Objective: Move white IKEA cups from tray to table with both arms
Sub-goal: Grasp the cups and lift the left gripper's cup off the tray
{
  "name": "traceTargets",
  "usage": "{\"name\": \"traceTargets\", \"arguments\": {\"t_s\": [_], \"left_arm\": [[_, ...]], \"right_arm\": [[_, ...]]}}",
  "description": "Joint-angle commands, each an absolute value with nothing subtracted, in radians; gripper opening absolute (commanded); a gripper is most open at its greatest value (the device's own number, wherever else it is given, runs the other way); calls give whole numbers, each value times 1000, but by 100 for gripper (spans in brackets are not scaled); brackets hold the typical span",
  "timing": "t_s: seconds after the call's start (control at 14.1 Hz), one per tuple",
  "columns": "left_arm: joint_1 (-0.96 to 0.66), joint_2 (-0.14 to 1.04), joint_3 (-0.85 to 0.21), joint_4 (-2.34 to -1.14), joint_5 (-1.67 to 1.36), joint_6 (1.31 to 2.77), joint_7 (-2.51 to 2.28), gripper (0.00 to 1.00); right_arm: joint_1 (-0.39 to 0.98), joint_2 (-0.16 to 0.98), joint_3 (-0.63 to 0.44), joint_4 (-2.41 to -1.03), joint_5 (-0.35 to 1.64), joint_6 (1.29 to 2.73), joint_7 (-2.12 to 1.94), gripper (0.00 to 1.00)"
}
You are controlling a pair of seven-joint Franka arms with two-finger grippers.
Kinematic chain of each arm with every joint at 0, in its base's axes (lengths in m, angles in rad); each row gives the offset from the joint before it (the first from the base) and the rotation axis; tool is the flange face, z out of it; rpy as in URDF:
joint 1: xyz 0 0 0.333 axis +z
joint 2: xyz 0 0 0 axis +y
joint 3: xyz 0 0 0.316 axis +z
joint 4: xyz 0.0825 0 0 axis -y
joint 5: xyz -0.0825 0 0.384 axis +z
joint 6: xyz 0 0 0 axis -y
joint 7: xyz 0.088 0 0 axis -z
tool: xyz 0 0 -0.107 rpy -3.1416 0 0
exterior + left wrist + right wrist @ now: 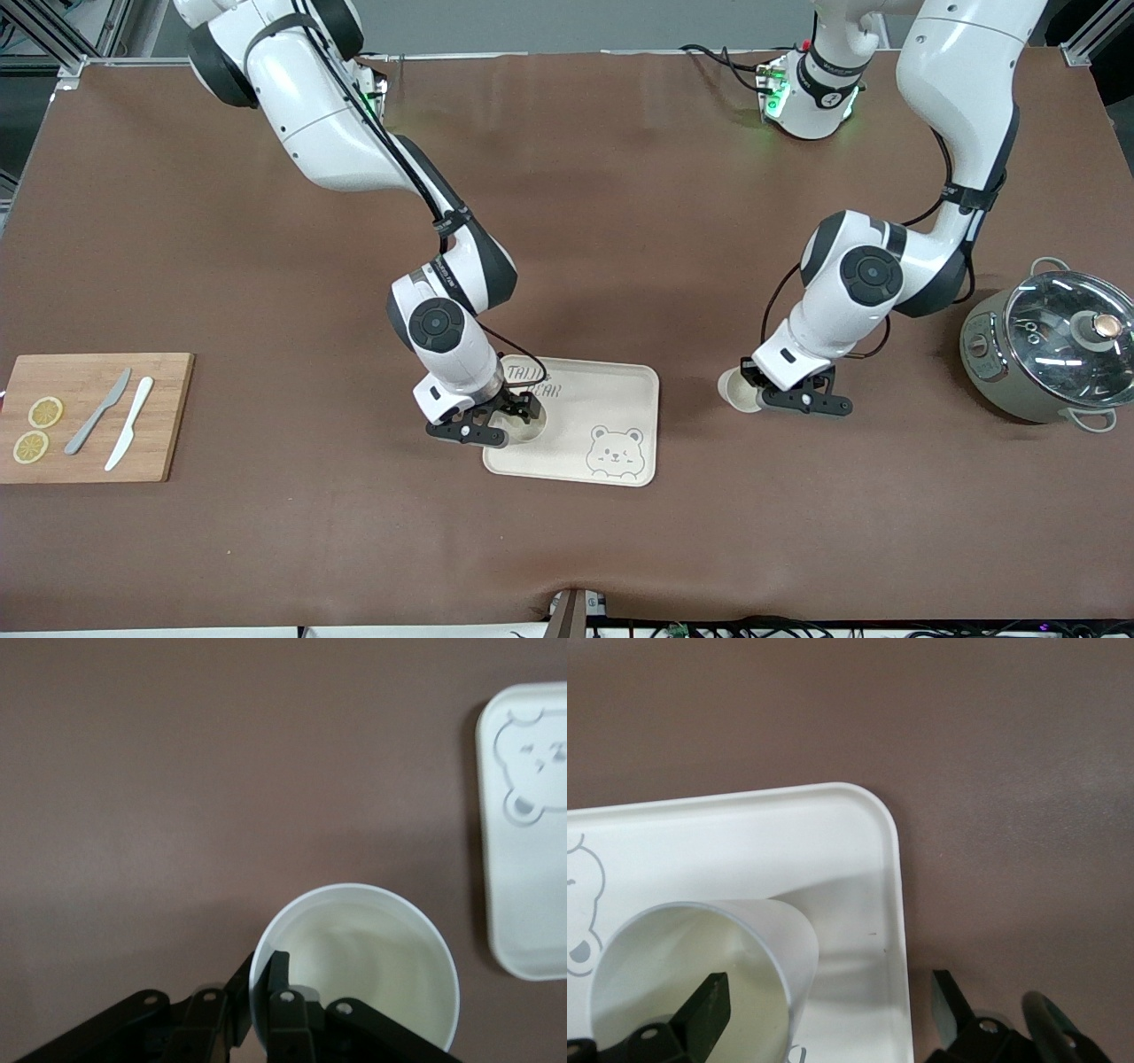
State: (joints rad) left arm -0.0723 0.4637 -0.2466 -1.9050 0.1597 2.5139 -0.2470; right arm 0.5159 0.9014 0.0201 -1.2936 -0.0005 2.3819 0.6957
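Observation:
One white cup (524, 429) (700, 974) stands on the bear tray (620, 390) (833, 842), in the corner toward the right arm's end. My right gripper (500, 424) (828, 1005) is open around that cup's wall. One finger (709, 1010) hangs inside the cup and the other (948, 997) is outside the tray's rim. The second white cup (738, 390) (363, 966) is low over the bare table beside the tray (532, 859), toward the left arm's end. My left gripper (760, 390) (261, 988) is shut on its rim. Whether this cup touches the table is unclear.
A wooden cutting board (159, 390) with two lemon slices (44, 412), a grey knife (97, 424) and a white knife (129, 434) lies at the right arm's end. A pot with a glass lid (1050, 346) stands at the left arm's end.

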Motion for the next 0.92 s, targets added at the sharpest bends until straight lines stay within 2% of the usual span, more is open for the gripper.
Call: {"name": "traceTargets", "arguments": {"t_s": [0.0,0.21,0.36,0.43,0.57,0.78,0.85], "left_arm": [[-54,400,-261,-1980,170,2533,-226,0],[-38,394,-261,-1993,274,2542,-219,0],[-14,394,-261,-2029,330,2601,-219,0],[7,394,-261,-2054,354,2647,-219,0],[34,400,-261,-2082,393,2721,-219,0],[44,416,-261,-2083,408,2746,-222,0],[43,419,-261,-2085,408,2755,-227,0]], "right_arm": [[523,922,12,-1259,-23,2379,719,100],[522,922,12,-1259,-23,2379,719,69],[522,922,12,-1259,-23,2379,718,51],[522,922,12,-1259,-23,2379,718,43],[522,920,12,-1259,-23,2379,721,34],[522,920,12,-1259,-21,2381,722,7],[522,919,12,-1259,-21,2381,721,4]]}}
